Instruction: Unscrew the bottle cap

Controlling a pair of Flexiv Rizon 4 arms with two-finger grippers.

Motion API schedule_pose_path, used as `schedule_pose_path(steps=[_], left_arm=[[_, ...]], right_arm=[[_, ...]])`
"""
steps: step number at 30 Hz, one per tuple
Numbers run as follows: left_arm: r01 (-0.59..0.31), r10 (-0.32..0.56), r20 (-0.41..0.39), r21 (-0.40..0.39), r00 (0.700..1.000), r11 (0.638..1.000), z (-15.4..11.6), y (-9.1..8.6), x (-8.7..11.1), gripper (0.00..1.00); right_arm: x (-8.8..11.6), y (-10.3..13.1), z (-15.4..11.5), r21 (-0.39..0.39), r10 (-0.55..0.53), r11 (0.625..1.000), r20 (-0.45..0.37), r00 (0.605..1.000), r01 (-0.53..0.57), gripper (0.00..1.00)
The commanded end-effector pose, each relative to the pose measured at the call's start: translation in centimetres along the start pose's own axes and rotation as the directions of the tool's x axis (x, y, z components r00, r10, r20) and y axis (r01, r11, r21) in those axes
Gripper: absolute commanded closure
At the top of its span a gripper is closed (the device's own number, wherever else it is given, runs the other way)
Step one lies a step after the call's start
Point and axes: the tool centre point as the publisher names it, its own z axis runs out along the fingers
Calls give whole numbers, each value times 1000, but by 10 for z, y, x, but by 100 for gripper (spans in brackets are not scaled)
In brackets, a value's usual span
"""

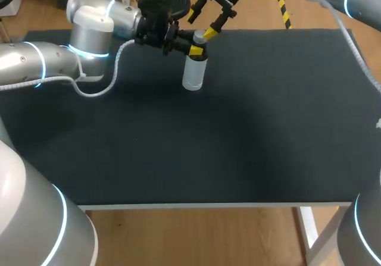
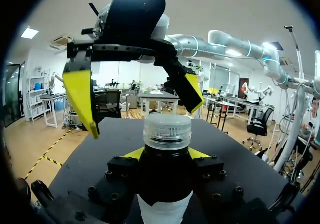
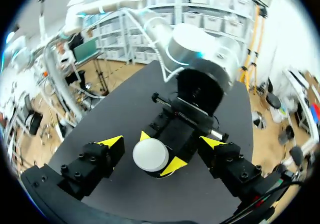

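Observation:
A pale bottle [image 1: 193,75] stands upright at the far middle of the black table [image 1: 238,129]. My left gripper [image 1: 196,44] comes in from the side and is shut on the bottle's dark neck [image 2: 166,171], just under the ribbed whitish cap [image 2: 167,131]. My right gripper [image 1: 202,25] hangs over the cap, open. Its yellow fingers [image 2: 82,101] stand wide on either side of the cap and clear of it. From above, the cap [image 3: 150,155] lies between the right gripper's spread fingertips [image 3: 112,143], untouched.
The left arm's white cable [image 1: 98,90] loops down onto the table behind its wrist. The bottle is the only object standing on the black mat, and the table's front edge [image 1: 214,205] is far from both grippers.

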Motion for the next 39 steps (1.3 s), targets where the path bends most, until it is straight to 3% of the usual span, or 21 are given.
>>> schedule_pose_path(steps=[1,5,30,34,35,39], left_arm=[[1,-1,-6,3,1000,1000,1,3,-2,100],[1,-1,-6,3,1000,1000,1,3,-2,100],[1,-1,-6,3,1000,1000,1,3,-2,100],[1,-1,-6,3,1000,1000,1,3,-2,100],[1,-1,-6,3,1000,1000,1,3,-2,100],[1,-1,-6,3,1000,1000,1,3,-2,100]], right_arm=[[13,0,8,8,117,992,239,964,-122,0],[15,2,8,11,158,986,301,940,-169,0],[15,-7,10,60,150,982,332,931,-179,2],[14,-8,10,55,156,981,331,930,-185,84],[14,-8,10,54,155,982,330,931,-182,100],[14,-10,9,66,126,986,318,940,-154,100]])
